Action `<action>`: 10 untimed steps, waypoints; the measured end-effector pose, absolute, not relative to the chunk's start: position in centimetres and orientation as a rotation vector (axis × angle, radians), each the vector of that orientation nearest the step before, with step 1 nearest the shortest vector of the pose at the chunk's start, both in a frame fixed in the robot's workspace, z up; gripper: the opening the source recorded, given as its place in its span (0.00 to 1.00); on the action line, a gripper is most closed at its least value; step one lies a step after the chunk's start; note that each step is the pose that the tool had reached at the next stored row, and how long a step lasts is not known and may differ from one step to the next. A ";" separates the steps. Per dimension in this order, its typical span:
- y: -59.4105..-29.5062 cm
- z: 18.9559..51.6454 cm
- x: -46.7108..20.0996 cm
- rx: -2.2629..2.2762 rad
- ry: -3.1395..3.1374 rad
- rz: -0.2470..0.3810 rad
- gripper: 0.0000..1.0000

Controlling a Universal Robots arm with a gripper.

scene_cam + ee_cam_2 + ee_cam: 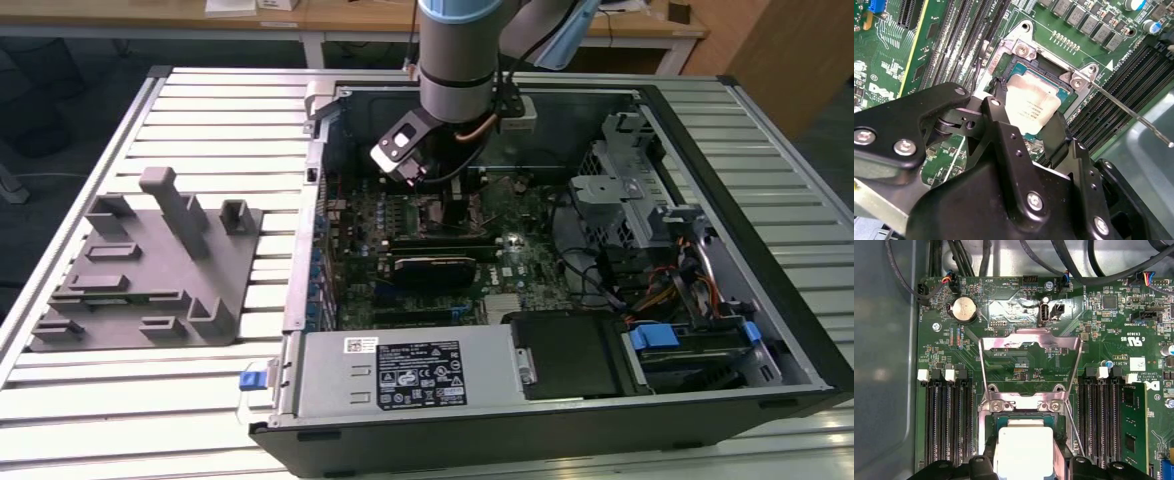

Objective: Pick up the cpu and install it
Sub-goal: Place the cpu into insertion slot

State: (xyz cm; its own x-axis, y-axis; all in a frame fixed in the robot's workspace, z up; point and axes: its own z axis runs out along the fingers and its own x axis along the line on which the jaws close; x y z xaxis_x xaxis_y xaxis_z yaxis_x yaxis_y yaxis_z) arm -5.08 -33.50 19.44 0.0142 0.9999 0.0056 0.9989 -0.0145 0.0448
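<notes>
Pale slatted metal table (pixel 200 110) carries open black computer case (pixel 467 452). Grey plastic tray with upright posts (pixel 134 275) sits near table's edge on exterior view's left. Wooden desks (pixel 360 15) stand behind.

My gripper (pixel 1026 117) is down inside case, jaws clenched on small square silvery-topped cpu (pixel 1031 102), at open metal socket frame (pixel 1021 47) mid green motherboard (pixel 1104 340).

My black body hides cpu's near edge. Seated or hovering: cannot tell.
</notes>
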 end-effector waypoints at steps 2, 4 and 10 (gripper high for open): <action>-33.5 19.4 -5.1 2.217 2.185 0.055 0.54; -33.5 19.4 -5.1 2.217 2.185 0.054 0.60; -33.6 19.5 -5.1 2.217 2.185 0.054 0.60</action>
